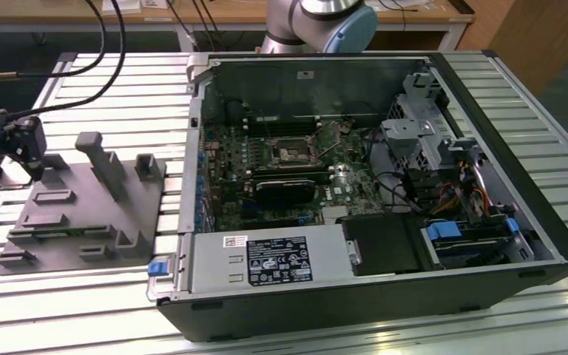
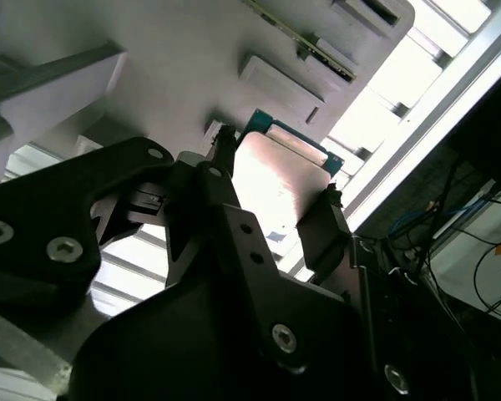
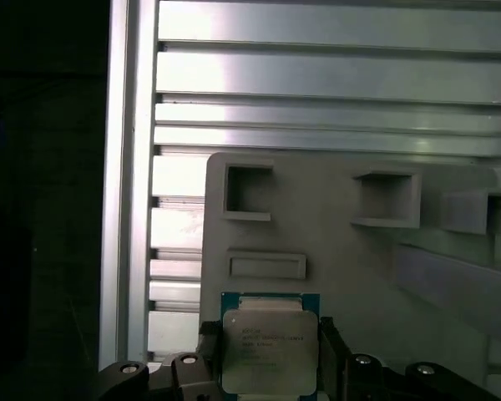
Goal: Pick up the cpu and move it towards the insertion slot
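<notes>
The gripper is clamping the chip between its fingers, just over the grey block; seemingly the pickup step. The socket is lying well apart, calling for a level carry.

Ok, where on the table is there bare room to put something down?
Bare table slats run beyond the grey block toward the far edge, plus a strip on its near side, both at the exterior view's left of the computer case. Crowded: the block's corner, where the claw grips the cpu, and inside the case.
</notes>
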`<state>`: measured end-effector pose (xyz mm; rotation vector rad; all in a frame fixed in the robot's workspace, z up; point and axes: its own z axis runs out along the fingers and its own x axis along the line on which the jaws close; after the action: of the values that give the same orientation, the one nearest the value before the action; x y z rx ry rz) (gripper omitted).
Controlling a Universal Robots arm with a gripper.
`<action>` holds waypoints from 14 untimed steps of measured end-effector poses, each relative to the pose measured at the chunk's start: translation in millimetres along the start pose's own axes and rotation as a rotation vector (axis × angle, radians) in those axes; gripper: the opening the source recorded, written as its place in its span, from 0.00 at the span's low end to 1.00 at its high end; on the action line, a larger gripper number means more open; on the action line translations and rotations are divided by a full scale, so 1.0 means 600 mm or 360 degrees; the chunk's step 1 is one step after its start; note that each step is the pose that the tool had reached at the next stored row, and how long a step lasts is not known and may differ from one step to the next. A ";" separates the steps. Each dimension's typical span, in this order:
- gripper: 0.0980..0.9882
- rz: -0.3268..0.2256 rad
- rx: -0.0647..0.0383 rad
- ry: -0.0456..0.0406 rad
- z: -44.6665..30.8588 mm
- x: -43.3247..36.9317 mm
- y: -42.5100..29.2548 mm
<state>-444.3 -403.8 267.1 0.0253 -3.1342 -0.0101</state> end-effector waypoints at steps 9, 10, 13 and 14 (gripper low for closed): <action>0.50 0.0000 0.0000 0.0000 -0.037 0.000 0.000; 0.50 0.0000 0.0000 0.0000 -0.037 0.000 0.000; 0.50 0.0000 0.0000 0.0000 -0.038 0.000 0.000; 0.50 0.0000 0.0000 0.0000 -0.040 0.000 0.000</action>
<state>-444.4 -403.8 291.2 0.0254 -3.1339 -0.0099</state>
